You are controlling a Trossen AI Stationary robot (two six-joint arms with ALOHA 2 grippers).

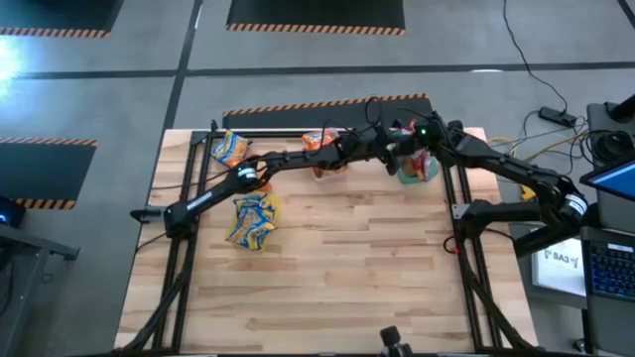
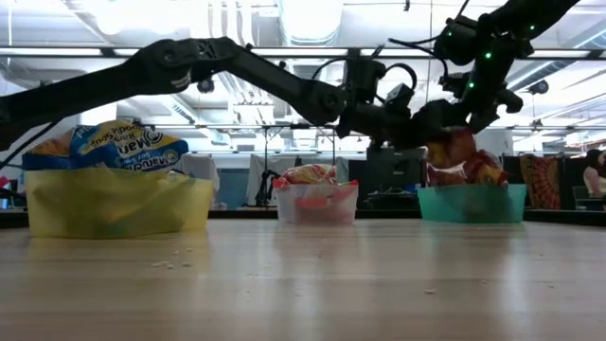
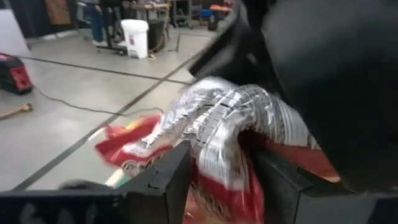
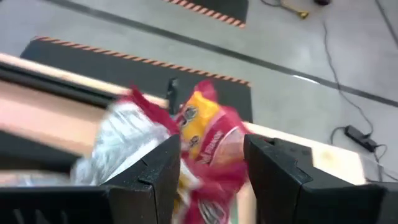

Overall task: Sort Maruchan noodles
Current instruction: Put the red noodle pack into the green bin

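1. Silvery crinkled plastic fills my left wrist view: a silvery packet [image 3: 227,121] lies bent into an arch between my left jaws, which are closed on it.
2. Its long axis runs across the jaws, and both ends droop down, with red along the packet's edges.
3. My left gripper [image 1: 393,151] reaches far across the back of the table [image 1: 337,268], up against my right gripper [image 1: 422,147], just above the green tub [image 2: 471,203].
4. My right jaws hold a dark red packet [image 4: 208,149] with a yellow patch; it stands roughly on end between the fingers, its long axis pointing up and away from the wrist.
5. In the low view, red packets [image 2: 459,156] stick up out of the green tub, right under the two grippers.
6. A clear tub [image 2: 316,202] in the middle of the back row holds orange-red packets [image 2: 308,174] lying flat.
7. A yellow tub [image 2: 118,201] sits nearer the low camera, with yellow-and-blue packets [image 2: 128,147] heaped on it, their printing upside down.
8. From above, another group of orange-and-blue packets [image 1: 229,149] lies at the back left of the table.
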